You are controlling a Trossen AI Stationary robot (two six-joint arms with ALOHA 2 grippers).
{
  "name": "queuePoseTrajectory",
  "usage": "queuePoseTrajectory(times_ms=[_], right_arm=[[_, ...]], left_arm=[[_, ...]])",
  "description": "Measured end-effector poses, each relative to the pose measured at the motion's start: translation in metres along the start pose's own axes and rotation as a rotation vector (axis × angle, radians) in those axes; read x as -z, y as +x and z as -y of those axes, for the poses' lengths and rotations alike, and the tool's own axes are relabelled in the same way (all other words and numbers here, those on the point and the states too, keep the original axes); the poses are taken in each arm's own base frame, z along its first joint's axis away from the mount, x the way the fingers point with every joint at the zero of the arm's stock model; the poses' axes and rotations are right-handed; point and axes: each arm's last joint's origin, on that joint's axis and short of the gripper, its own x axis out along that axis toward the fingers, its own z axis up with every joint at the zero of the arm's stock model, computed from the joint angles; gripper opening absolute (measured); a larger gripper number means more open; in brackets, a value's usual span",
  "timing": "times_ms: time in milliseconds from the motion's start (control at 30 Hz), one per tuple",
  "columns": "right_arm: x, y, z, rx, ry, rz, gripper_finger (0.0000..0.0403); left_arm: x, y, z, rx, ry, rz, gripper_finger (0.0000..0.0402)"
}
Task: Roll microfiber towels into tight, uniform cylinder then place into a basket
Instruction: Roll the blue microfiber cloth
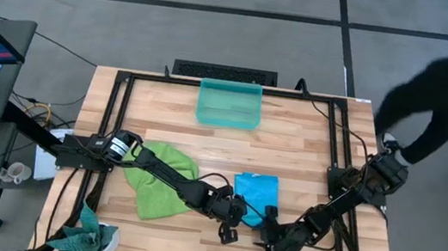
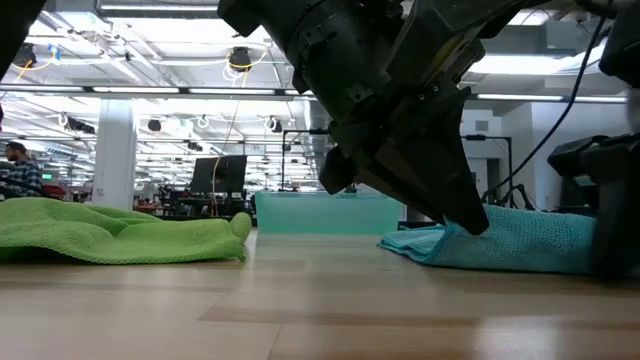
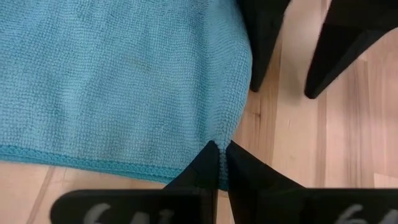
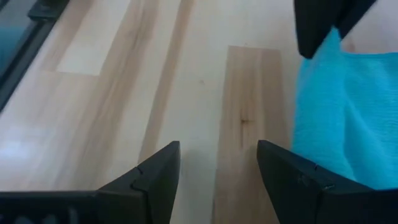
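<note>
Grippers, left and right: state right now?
Left gripper: shut on the blue towel, pinching its edge.
Right gripper: open, holding nothing, beside the blue towel.

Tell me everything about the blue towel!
The blue towel is a bright sky-blue cloth with a knobbly woven surface and a stitched hem. It lies mostly flat on the wooden table, near the front edge, not rolled yet. The left gripper is shut, pinching the towel's edge at a corner. The right gripper stands open on bare wood just beside it. The green towel lies apart from it.
</note>
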Motion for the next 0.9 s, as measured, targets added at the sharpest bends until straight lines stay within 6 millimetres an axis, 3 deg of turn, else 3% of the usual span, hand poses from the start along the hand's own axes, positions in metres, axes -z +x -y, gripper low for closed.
queuePoseTrajectory(times_ms=[233,567,900], right_arm=[[0.0,-0.001,0.002,0.046,-0.012,0.01,0.0239],[-0.012,-0.02,0.008,0.119,-0.006,0.049,0.0239],[-0.005,-0.007,0.021,0.185,0.018,-0.021,0.0239]], left_arm=[[0.001,0.0,0.002,0.003,-0.005,-0.001,0.0011],[0.002,-0.001,0.004,-0.016,-0.002,0.012,0.0011],[0.002,-0.001,0.004,-0.024,-0.003,0.021,0.0011]])
